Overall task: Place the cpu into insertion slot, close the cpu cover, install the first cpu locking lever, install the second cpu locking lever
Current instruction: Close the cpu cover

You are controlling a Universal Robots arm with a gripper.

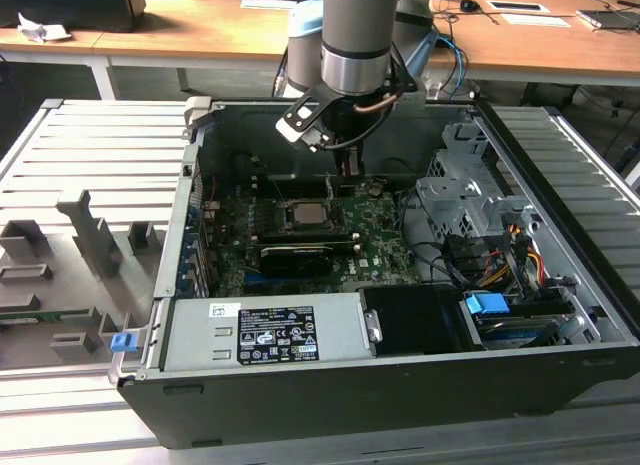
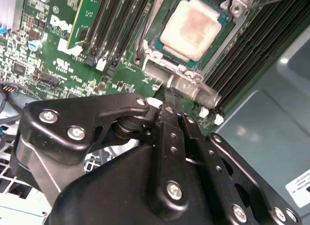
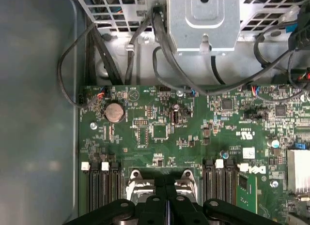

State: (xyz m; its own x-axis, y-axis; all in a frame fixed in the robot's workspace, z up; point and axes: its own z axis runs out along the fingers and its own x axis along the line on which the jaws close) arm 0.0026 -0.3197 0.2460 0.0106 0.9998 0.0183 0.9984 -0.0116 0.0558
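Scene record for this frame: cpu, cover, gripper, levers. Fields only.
cpu: seated on the board, pale residue on top
cover: appears raised, beside the cpu
gripper: shut, tips at the cover's hinge edge
levers: cannot tell whether latched

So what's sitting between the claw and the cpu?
In the second wrist view, the silver metal edge of the cpu cover lies between the claw and the cpu.

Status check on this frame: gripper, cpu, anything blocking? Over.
Gripper shut, tips at edge of cpu cover. Cpu seated, cover looks open beside it. No obstruction seen.
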